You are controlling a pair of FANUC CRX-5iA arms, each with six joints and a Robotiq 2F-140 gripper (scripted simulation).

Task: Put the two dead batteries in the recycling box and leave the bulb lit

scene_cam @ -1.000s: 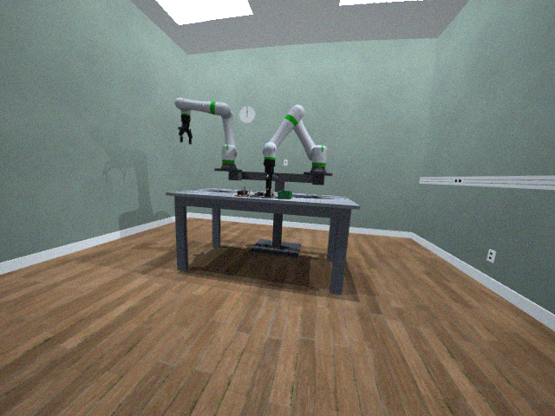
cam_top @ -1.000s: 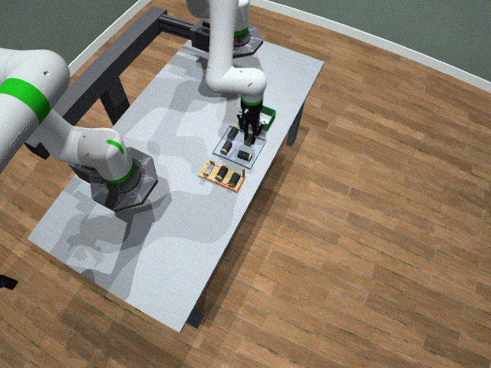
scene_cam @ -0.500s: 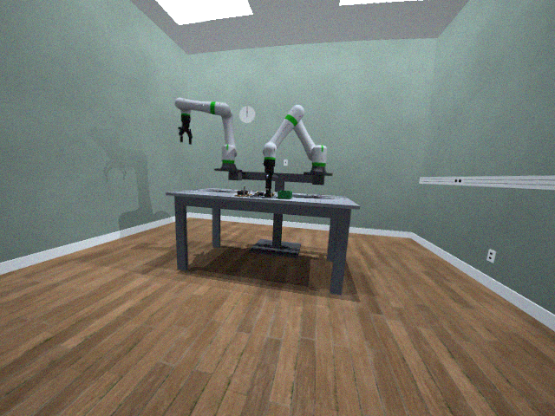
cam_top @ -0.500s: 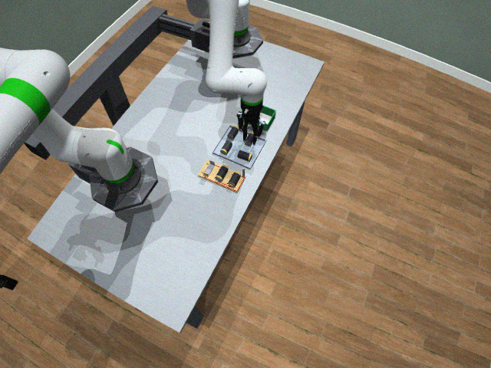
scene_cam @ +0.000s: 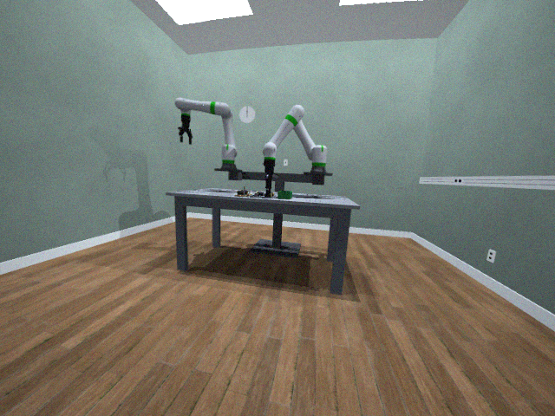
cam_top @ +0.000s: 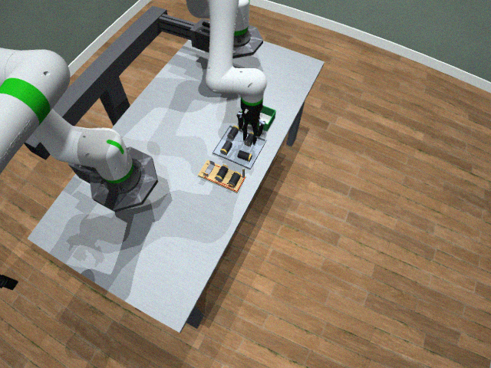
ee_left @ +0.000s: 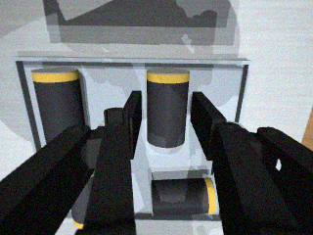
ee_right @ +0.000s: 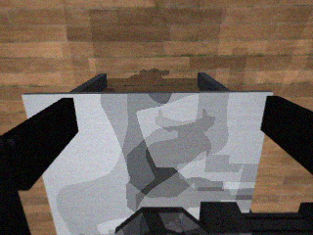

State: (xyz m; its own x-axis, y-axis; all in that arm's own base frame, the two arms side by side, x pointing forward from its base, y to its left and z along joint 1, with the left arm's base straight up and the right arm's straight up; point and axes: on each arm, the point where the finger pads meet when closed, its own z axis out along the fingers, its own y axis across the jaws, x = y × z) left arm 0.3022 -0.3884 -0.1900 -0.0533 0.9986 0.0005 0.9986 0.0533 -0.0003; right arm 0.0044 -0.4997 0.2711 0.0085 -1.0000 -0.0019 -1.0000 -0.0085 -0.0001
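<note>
So the left gripper (cam_top: 249, 136) (scene_cam: 268, 194) (ee_left: 166, 106) is down at the tray (cam_top: 238, 161) (ee_left: 132, 63), fingers moderately apart around a battery (cam_top: 248, 139) (ee_left: 167, 113), gaps both sides, so nothing's gripped. Three more batteries lie in there too. Green recycling box (cam_top: 272, 119) (scene_cam: 284, 195) sits upright by the worktop's (cam_top: 170, 257) (scene_cam: 313, 201) (ee_left: 279, 49) (ee_right: 98, 142) long front edge, toward its right corner from the top. The battery holder (cam_top: 201, 172) (two batteries aboard, can't tell if the bulb's lit) is near that edge's middle. Right gripper (cam_top: 9, 281) (scene_cam: 185, 136) (ee_right: 170, 115): wide, empty, up beyond the opposite short edge.
</note>
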